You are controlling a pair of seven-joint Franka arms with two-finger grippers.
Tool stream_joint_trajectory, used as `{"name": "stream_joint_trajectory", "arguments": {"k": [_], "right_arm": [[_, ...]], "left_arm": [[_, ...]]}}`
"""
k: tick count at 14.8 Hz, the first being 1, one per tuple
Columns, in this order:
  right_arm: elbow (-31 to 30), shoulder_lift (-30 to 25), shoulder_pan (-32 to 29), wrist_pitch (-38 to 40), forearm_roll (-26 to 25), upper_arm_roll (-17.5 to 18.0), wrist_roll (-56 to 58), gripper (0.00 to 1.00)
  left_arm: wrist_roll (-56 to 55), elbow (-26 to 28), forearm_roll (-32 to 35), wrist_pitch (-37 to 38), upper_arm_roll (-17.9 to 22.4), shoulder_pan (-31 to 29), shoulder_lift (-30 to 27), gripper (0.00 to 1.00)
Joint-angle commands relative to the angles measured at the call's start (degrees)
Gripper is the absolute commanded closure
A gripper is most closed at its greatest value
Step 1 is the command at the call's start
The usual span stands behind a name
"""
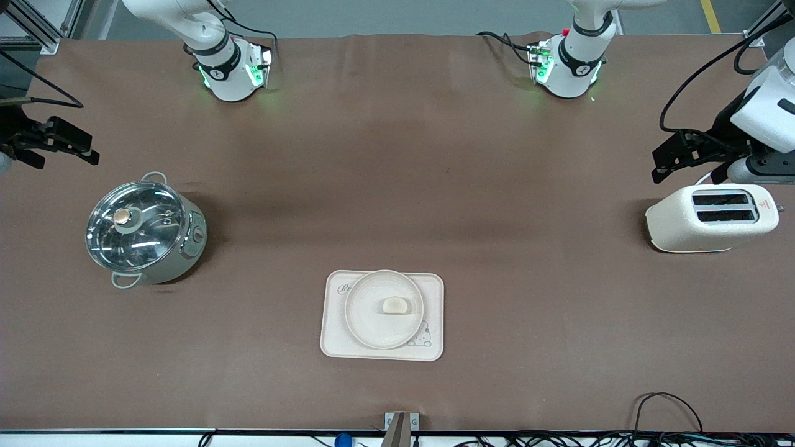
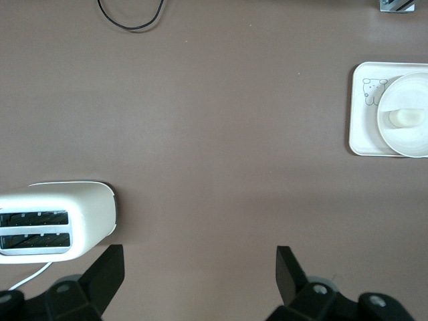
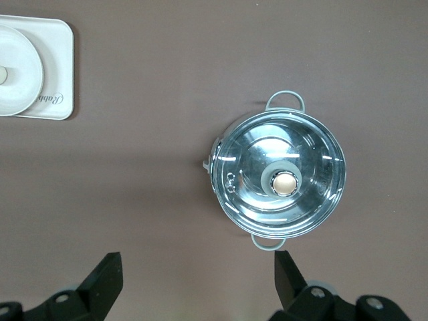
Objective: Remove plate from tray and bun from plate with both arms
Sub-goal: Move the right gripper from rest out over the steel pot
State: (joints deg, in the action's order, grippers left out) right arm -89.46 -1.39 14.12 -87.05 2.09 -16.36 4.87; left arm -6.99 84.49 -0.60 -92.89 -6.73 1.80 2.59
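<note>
We see the plate (image 1: 384, 308) sitting on the tray (image 1: 382, 315), and the tray lies on the brown worktop (image 1: 397, 186), close to the edge nearest the front camera. The plate covers most of the tray and hides part of the little animal print in one corner. The bun (image 1: 395, 305) lies in the plate, about in its middle.

We use the tray as our landmark. The pot (image 1: 144, 231) with its glass lid stands well apart from the tray, toward the right arm's end of the worktop. The toaster (image 1: 712, 216) stands well apart from the tray too, toward the left arm's end.

The left claw (image 1: 674, 160) hangs in the air just beside the toaster, well apart from the plate and the bun. Its two fingers (image 2: 107, 274) are spread wide, and nothing is between them.

The right claw (image 1: 53, 146) hangs in the air near the pot, also well apart from the plate and the bun. Its fingers (image 3: 107, 281) are spread wide too, with nothing in them
</note>
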Motion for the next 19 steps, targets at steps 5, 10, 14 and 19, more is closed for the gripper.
{"name": "stream_joint_trajectory", "arguments": {"k": [5,10,14,19], "right_arm": [[0.69,-0.9,-0.06,0.3,-0.68,0.98,0.49,0.0],[0.69,6.03,4.15,-8.2,1.16,1.16,-0.3,0.0],[2.45,15.16,8.71,-14.19,4.13,1.16,-1.44,0.0],[4.55,29.49,12.76,-24.03,12.67,1.16,-7.14,0.0]], "left_arm": [[0.14,-0.99,-0.19,1.05,0.05,-0.21,0.13,0.0],[-0.13,-0.99,-0.28,1.05,0.05,-0.04,0.13,0.0],[0.05,-0.82,-0.28,1.05,0.05,-0.21,0.13,0.0],[0.14,-0.73,-0.37,1.05,0.05,-0.21,0.13,0.0]]}}
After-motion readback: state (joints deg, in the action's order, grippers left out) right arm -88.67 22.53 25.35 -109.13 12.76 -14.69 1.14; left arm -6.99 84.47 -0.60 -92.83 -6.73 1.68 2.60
